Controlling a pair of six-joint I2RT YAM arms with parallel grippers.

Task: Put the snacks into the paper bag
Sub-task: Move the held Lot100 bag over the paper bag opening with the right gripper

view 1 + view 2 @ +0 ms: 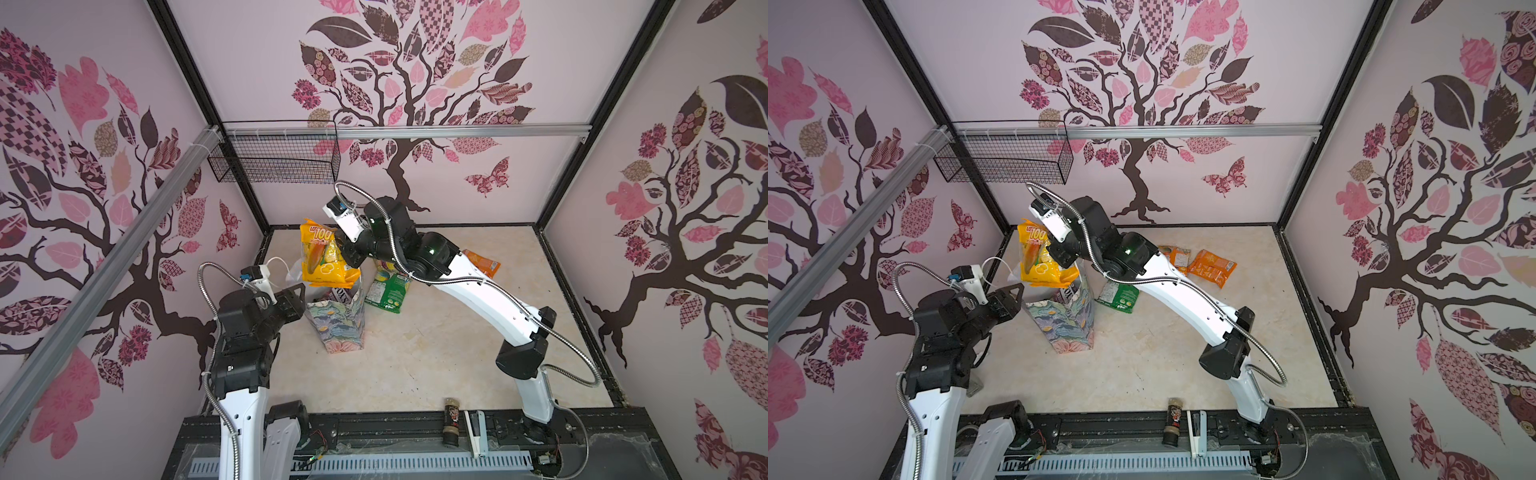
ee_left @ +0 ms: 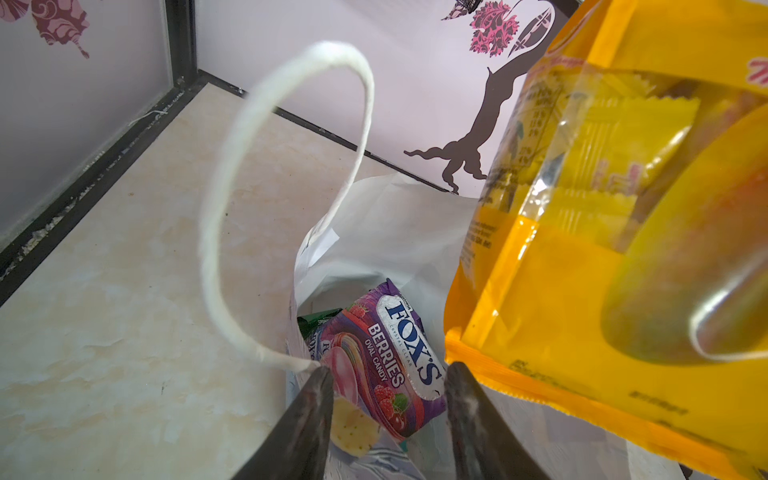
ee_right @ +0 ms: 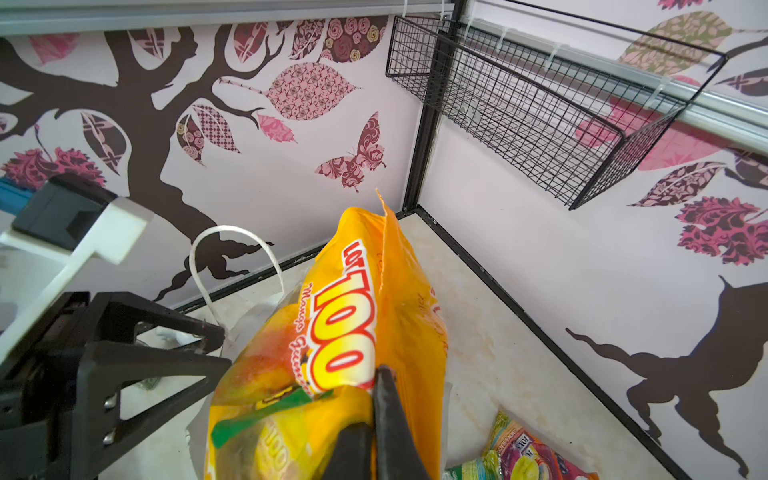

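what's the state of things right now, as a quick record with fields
paper bag: standing, mouth open
right gripper: shut on yellow packet, held at the bag's mouth
left gripper: jaws apart at the bag's rim
inside bag: fox's berries packet
on table: green packet, orange packets
left to do: yellow packet not yet inside
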